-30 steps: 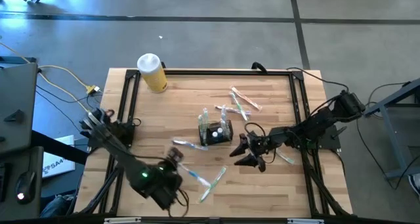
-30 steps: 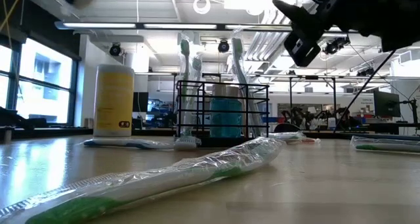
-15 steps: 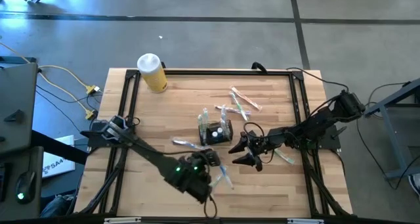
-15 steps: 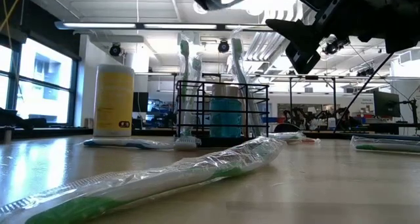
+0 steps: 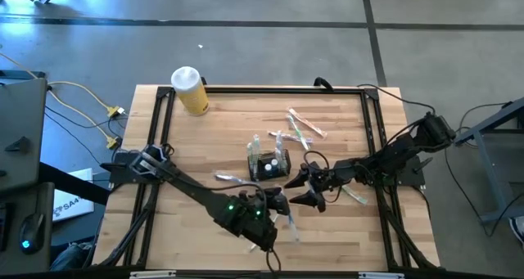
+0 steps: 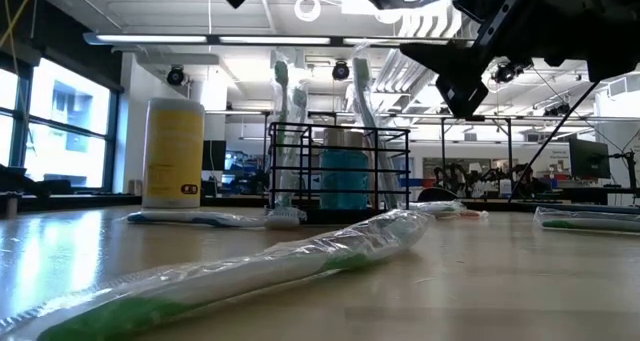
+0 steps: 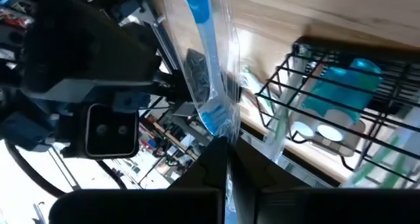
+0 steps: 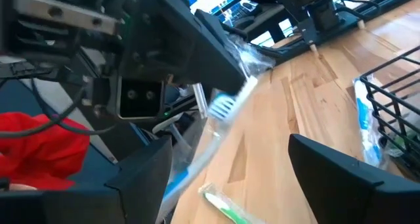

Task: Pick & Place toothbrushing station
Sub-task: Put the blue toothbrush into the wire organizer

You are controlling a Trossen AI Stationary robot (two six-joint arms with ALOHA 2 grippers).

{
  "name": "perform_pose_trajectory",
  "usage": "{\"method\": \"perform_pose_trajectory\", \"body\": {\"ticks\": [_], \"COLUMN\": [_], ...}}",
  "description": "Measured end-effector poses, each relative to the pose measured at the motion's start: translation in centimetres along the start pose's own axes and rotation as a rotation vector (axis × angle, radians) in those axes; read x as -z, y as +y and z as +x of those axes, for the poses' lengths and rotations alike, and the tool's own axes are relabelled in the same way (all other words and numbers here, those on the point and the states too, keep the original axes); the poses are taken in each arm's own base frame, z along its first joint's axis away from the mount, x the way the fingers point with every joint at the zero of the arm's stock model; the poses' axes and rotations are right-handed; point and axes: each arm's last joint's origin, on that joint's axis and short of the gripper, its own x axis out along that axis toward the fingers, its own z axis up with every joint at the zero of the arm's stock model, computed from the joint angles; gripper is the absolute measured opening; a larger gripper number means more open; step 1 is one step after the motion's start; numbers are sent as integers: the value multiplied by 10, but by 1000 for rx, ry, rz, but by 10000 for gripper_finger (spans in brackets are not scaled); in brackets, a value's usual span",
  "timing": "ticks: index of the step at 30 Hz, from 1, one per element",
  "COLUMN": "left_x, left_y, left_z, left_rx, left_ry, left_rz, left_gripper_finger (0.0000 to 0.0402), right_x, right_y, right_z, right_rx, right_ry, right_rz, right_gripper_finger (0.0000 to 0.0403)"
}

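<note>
Handing a wrapped toothbrush (image 7: pixel 205 73) across is, by the look of the arms, the step in hand. The left gripper (image 5: pixel 277 207) is clenched on the toothbrush near its bristle head, with the blue-and-white handle sticking out from its fingers in a clear wrapper. This gripper is held above the wooden table (image 5: pixel 213 140), just in front of the mesh caddy (image 5: pixel 270 164). The right gripper (image 5: pixel 304 189) faces it from the other side with its jaws spread wide and nothing between them; in the right wrist view the brush head (image 8: pixel 222 107) lies in the gap ahead of its two dark fingers (image 8: pixel 344 178).

The caddy stands upright near the middle of the table, already holding a teal cup (image 6: pixel 345 177) and several upright brushes (image 6: pixel 283 101). More wrapped brushes lie loose on the table: one in the low view's foreground (image 6: pixel 250 271), others beyond the caddy (image 5: pixel 299 125). A yellow cylinder with a white lid (image 5: pixel 190 89) stands at the far left corner, well apart.

The next move probably calls for the right gripper to close on the wrapped brush before the left lets go, or for the left arm to lower the brush into the caddy. Slippery wrapping makes a firm, centred pinch advisable either way.
</note>
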Motion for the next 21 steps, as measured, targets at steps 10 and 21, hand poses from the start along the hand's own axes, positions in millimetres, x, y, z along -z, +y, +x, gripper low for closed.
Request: {"method": "perform_pose_trajectory", "body": {"ticks": [10,21], "left_x": [2,3], "left_y": [2,6], "left_z": [12,33], "left_rx": [-3,-15], "left_ry": [19,56], "left_rz": [-10,-23], "left_gripper_finger": [0,0], "right_x": [0,2], "right_y": [0,-1], "right_z": [1,1], "right_rx": [4,17], "right_ry": [10,26], "right_rz": [-26,-34], "right_gripper_finger": [275,265]}}
